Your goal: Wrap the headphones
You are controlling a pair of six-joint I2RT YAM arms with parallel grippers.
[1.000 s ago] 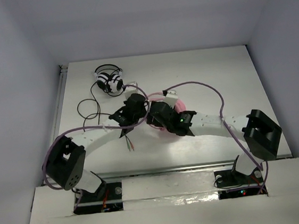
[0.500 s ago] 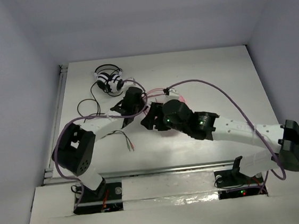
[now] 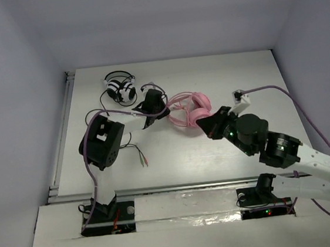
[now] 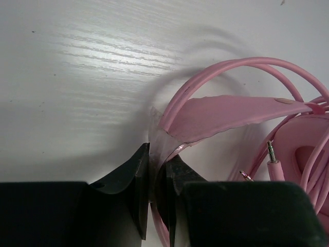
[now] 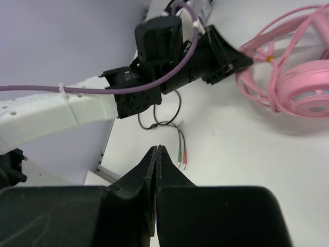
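Observation:
The pink headphones [image 3: 191, 110] lie at the table's middle, earcups side by side, their thin pink cable [image 4: 247, 64] looped over them. My left gripper [image 3: 163, 108] is at their left end, shut on the thin headband [image 4: 231, 116]; in the left wrist view the band passes between the two black fingers [image 4: 134, 177]. A small jack plug [image 4: 272, 154] lies by an earcup [image 5: 303, 87]. My right gripper [image 3: 203, 126] is just right of and nearer than the headphones, shut with nothing in it; its jaws [image 5: 157, 152] meet tip to tip.
Smaller black-and-white headphones [image 3: 120, 88] sit at the back left, their black cable [image 3: 97, 122] trailing forward to green and red plugs [image 5: 181, 154]. Purple arm cables [image 3: 306, 114] arc over the right side. The table's left edge rail [image 3: 60, 140] is near the left arm.
The right arm has drawn back to the right off the headphones and its jaws have gone shut. The left arm has reached farther back, still holding the headband; the headphones now lie uncovered.

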